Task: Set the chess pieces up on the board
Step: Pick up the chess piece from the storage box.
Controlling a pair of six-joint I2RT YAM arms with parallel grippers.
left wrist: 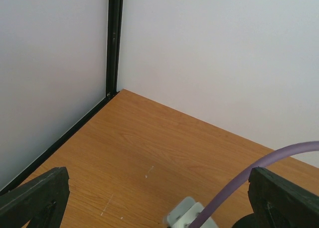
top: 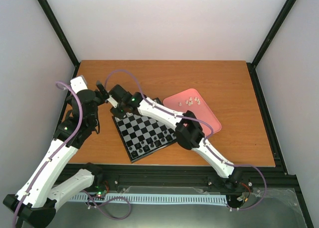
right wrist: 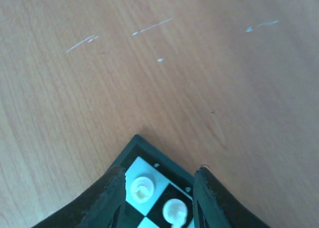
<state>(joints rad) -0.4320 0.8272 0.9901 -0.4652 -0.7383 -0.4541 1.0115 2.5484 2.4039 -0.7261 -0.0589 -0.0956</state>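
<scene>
While my right gripper (right wrist: pixel 159 180) hangs with jaws parted and empty above two tiny cream chess pieces (right wrist: pixel 141 188) on the corner of the black-framed checkered board (right wrist: pixel 131 149), and my left gripper (left wrist: pixel 159 190) gapes idle, a careless descent could topple either piece.

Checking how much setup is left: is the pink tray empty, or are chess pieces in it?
Not empty: a small cluster of white chess pieces lies near the far corner of the pink tray.
</scene>
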